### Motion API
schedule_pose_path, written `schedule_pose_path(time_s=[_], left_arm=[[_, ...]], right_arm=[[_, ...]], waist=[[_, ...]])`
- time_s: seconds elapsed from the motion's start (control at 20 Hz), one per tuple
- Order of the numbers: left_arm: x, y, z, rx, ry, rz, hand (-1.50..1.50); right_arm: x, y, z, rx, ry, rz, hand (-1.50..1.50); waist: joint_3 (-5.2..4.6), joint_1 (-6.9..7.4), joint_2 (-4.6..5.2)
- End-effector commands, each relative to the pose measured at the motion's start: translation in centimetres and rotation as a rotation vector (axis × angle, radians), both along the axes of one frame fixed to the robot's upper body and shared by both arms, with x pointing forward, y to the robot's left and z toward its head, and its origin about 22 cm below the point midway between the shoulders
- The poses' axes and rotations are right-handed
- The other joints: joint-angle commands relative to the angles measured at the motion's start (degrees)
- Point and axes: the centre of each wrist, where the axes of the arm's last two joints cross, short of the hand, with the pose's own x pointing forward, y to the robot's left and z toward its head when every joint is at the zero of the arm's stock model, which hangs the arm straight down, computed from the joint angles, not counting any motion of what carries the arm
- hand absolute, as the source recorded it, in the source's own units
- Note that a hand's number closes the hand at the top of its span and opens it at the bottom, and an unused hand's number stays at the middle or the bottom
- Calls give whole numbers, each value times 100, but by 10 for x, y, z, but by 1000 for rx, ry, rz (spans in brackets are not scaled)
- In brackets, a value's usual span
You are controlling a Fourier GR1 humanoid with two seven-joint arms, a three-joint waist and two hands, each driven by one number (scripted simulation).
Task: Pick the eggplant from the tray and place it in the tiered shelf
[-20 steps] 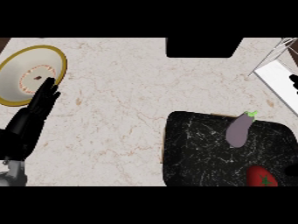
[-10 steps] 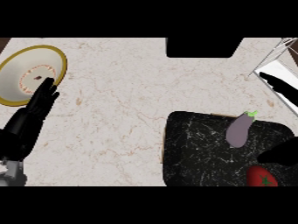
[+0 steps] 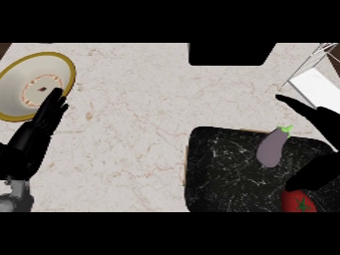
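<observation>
- Purple eggplant with a green stem cap: I see it lying on the far right part of the tray, stem end pointing away from the robot. No hand touches it.
- Black, white-veined rectangular tray: sits on the counter's near right area and carries the eggplant and the tomato.
- Red round tomato with a green star-shaped top: on the tray's near right corner, well apart from the eggplant.
- Right hand, black: comes in from the right edge, spread wide and holding nothing. Its long fingers point up and left just beyond the eggplant's stem. Its thumb lies over the tray between eggplant and tomato.
- White and wire-framed tiered shelf: at the far right corner, only partly in my view, just behind the right hand's fingers.
- Left hand, black: at the left, fingers straight and together, carrying nothing. Its fingertips overlap the plate's near edge; whether they touch it, I cannot tell.
- Cream round plate with a gold rim: at the far left of the counter.
- Pale, veined marble counter: bears everything listed.
- Flat black rectangular shape: at the counter's far edge; I cannot tell what it is.
</observation>
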Motion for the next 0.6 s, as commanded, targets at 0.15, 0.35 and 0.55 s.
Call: schedule_pose_path(time_s=[0.15,0.35,0.55], left_arm=[[0,3,10,-10,-3,20,0],[-6,11,-13,-6,16,-11,0],[-11,-1,7,14,-12,3,0]], right_arm=[[2,23,-6,-93,39,-8,-150],[4,20,-4,-218,54,-43,-150],[9,9,-9,-237,97,-50,-150]], waist=[[2,-1,-3],[-1,-11,-4],[2,-2,-7]])
